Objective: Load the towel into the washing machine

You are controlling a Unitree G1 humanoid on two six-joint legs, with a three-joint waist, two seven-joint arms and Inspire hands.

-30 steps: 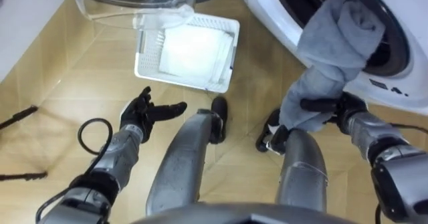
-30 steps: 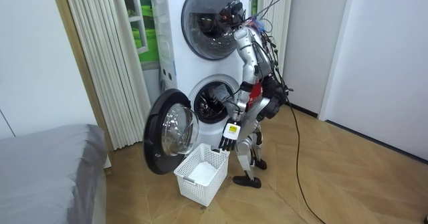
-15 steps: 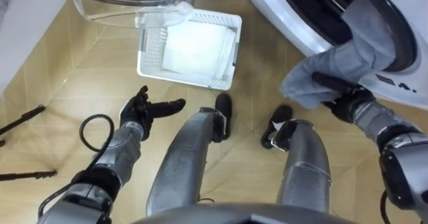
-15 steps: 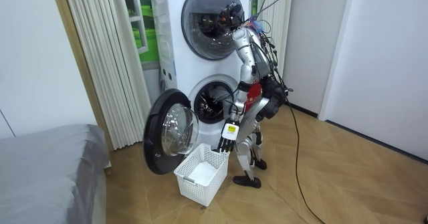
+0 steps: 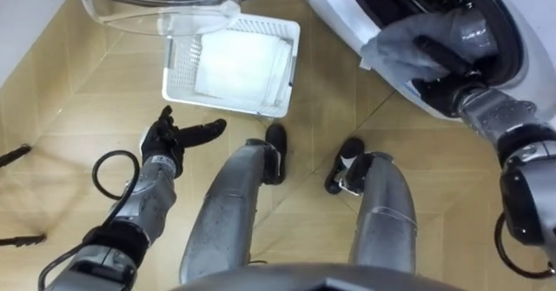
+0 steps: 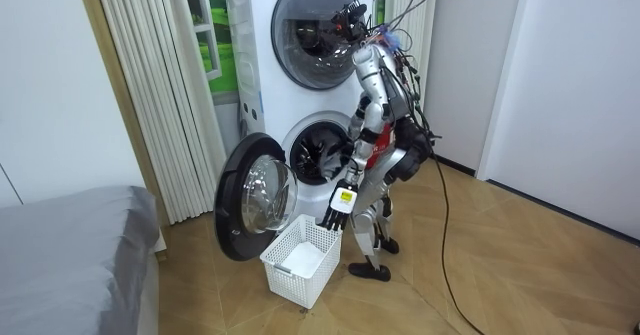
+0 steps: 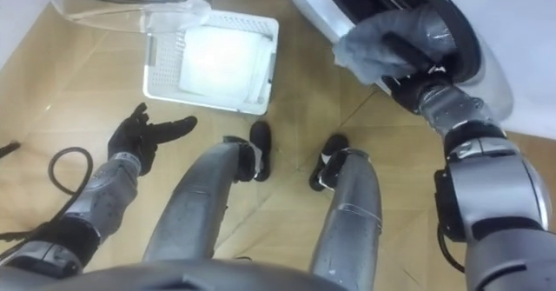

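Observation:
The grey towel [image 5: 401, 46] is bunched at the lower rim of the washing machine's round opening [image 5: 508, 32], partly inside the drum. My right hand [image 5: 441, 58] reaches to the opening, its dark fingers clamped over the cloth, the rest of the hand wrapped in it. My left hand [image 5: 170, 138] hovers above the wooden floor with fingers spread, holding nothing. In the room view I stand bent toward the lower machine [image 6: 318, 153], right hand [image 6: 347, 161] at the drum and left hand [image 6: 340, 207] hanging low.
A white laundry basket [image 5: 178, 61] sits on the floor before my feet, under the open glass door [image 5: 156, 3]. In the room view the door [image 6: 255, 207] swings out to the room view's left; a second machine [image 6: 318, 20] is stacked above.
My right hand has raised the towel from hanging in front of the machine up into the drum's mouth. The left hand has stayed in place; the eye view has shifted slightly.

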